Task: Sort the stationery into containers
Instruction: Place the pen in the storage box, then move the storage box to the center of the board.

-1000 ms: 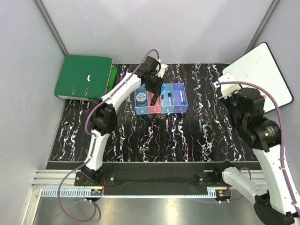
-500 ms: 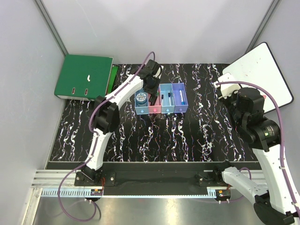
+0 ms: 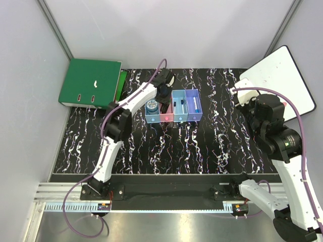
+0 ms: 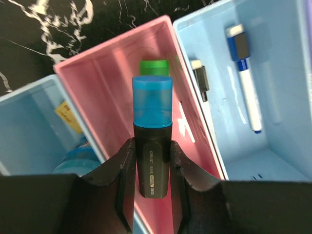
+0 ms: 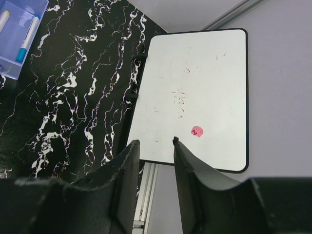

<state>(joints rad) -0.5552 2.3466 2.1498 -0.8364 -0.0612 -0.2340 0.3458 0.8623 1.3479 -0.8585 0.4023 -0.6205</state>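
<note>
Left fingers (image 4: 125, 162): closed on the black barrel of the blue-capped marker (image 4: 152, 109), with the cap pointing away from the wrist.
Marker's place: over the open pink bin (image 4: 109, 92), the second bin in the joined row on the tabletop (image 3: 202, 146). I cannot tell whether the cap has dipped below the rim.
Long axis: runs along the length of the bin, in line with the green-capped marker (image 4: 154, 67) that lies inside, just beyond the blue cap.
Deciding relation: the bin's floor lies straight ahead of the fingers, with a pink wall on either side of the barrel. The drop probably needs no sideways correction.
Neighbours: the tape roll (image 4: 73, 158) sits in the light blue bin on one side. A white pen (image 4: 246, 90) lies in the light blue bin on the other side.
Right fingers (image 5: 127, 168): parted and holding nothing, well apart from the bins and beside the whiteboard (image 5: 195, 97).
Nearer arm: the left one, by far.
Risk: the marker may land across the green-capped one and not lie flat.
</note>
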